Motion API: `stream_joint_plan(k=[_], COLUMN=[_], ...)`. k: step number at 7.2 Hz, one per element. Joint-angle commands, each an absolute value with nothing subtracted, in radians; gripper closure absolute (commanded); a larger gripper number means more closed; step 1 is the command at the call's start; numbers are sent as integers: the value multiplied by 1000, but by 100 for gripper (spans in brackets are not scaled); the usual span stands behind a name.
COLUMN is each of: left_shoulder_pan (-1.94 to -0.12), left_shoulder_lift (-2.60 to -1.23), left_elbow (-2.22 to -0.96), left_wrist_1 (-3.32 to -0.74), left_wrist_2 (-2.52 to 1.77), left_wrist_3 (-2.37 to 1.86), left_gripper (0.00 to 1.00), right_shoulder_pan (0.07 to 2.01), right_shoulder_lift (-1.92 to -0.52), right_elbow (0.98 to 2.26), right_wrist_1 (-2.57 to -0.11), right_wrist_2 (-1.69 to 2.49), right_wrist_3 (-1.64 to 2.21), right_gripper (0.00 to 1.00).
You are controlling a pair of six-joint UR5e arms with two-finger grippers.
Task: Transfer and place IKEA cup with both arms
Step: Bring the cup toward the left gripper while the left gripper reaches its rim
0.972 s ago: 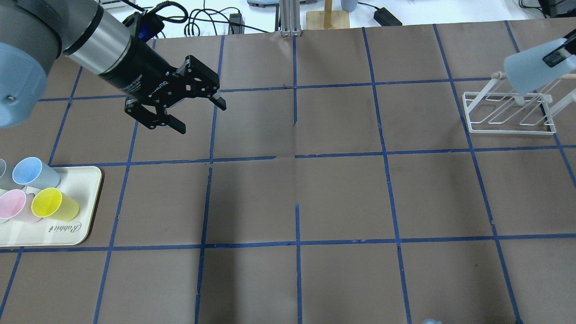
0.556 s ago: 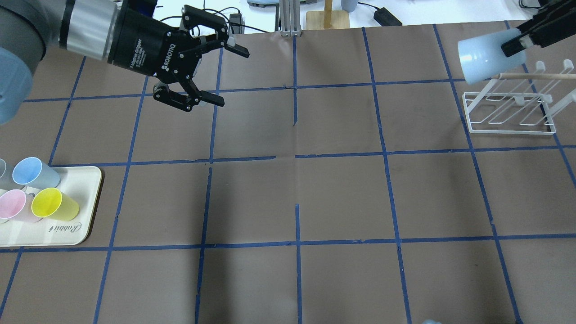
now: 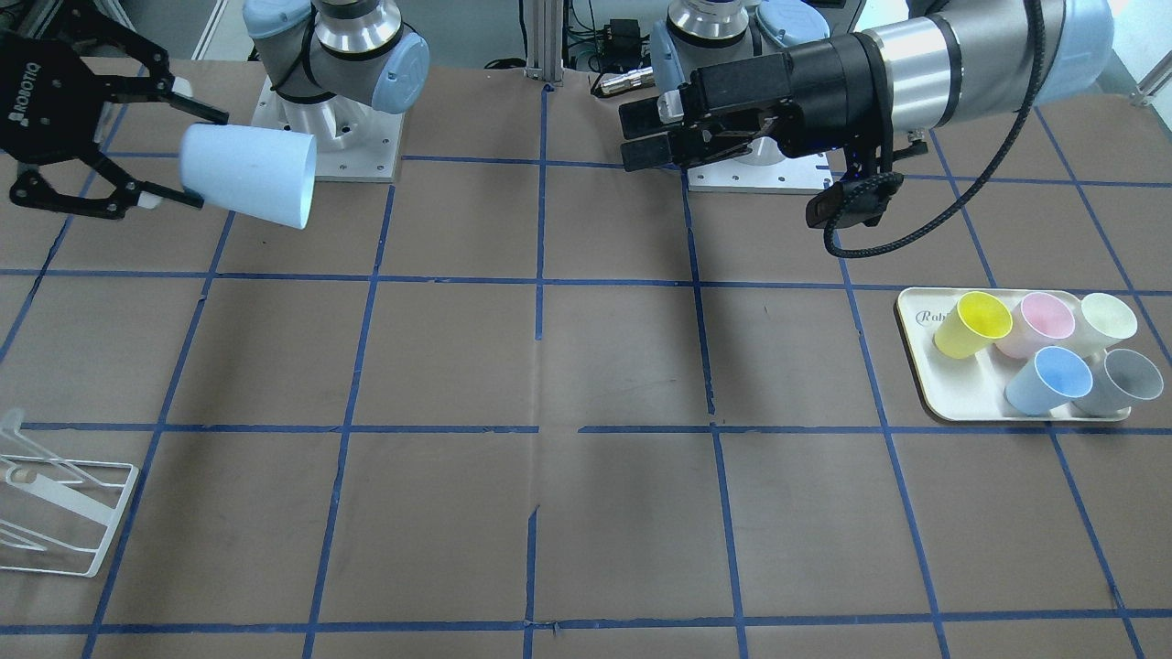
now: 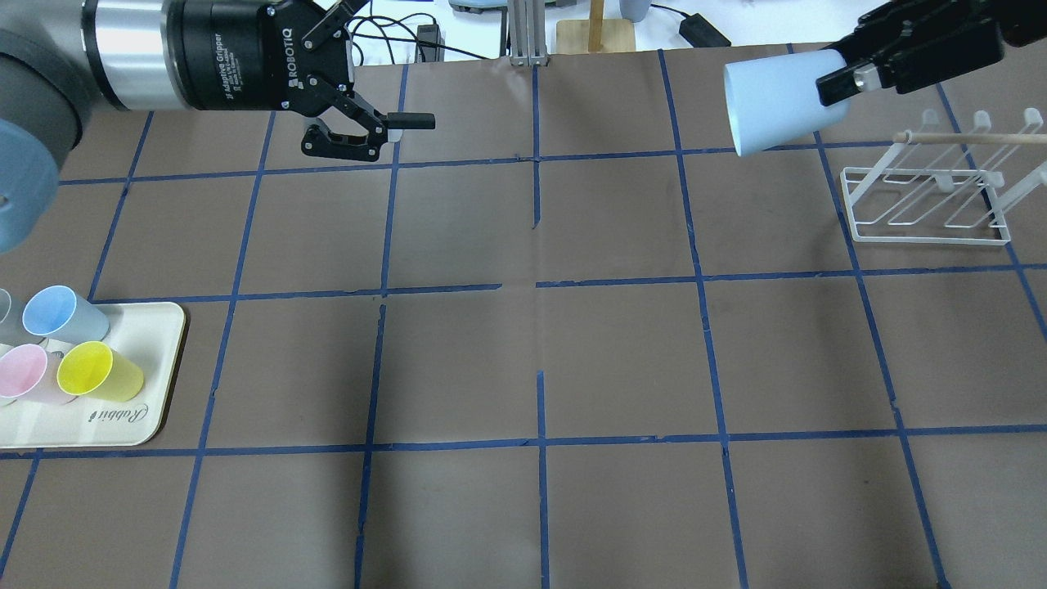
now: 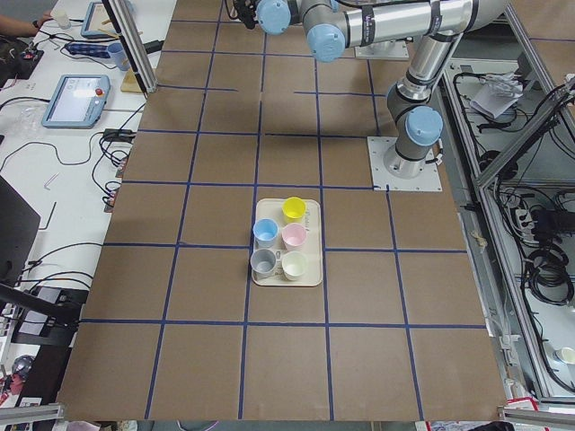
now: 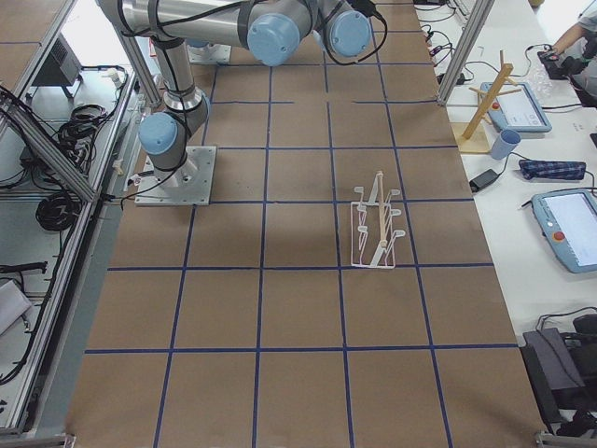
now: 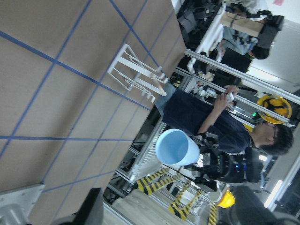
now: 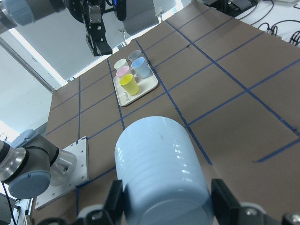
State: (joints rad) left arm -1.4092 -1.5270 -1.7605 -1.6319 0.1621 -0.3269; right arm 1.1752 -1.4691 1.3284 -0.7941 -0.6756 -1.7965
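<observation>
My right gripper (image 4: 842,78) is shut on the narrow base of the pale-blue IKEA cup (image 4: 777,102). It holds the cup on its side in the air, left of the rack, with the mouth pointing toward the table's middle. In the front view the cup (image 3: 249,174) is at the left, with the right gripper (image 3: 174,142) to the left of it. The right wrist view shows the cup (image 8: 161,173) between the two fingers (image 8: 115,201). My left gripper (image 4: 384,65) is open and empty at the far left, its fingers pointing toward the cup. The left wrist view shows the cup's mouth (image 7: 177,147) ahead.
A white wire rack (image 4: 928,204) stands at the right, beyond the cup. A cream tray (image 4: 123,425) at the left front holds several cups, among them a blue twin (image 4: 61,315) and a yellow cup (image 4: 98,370). People stand beyond the table's right end.
My right gripper has carried the cup left, away from the rack. My left gripper has risen toward the far edge and turned level, its fingers now pointing right.
</observation>
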Motion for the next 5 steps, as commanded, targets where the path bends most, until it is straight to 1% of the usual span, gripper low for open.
stream_joint_plan(k=[1, 5], left_shoulder_pan=[-1425, -1525], left_shoulder_lift=[-1497, -1476], left_elbow=[-1828, -1827], left_wrist_1=[-1626, -1623], left_wrist_2=[52, -60], left_wrist_3=[-331, -328], left_gripper=[0, 0], right_shoulder_pan=[1297, 1417], right_shoulder_lift=[-1471, -1474], right_elbow=[1328, 1324], right_wrist_1=[-782, -784], right_wrist_2=[-563, -494], right_wrist_3=[-1819, -1799], right_gripper=[75, 74])
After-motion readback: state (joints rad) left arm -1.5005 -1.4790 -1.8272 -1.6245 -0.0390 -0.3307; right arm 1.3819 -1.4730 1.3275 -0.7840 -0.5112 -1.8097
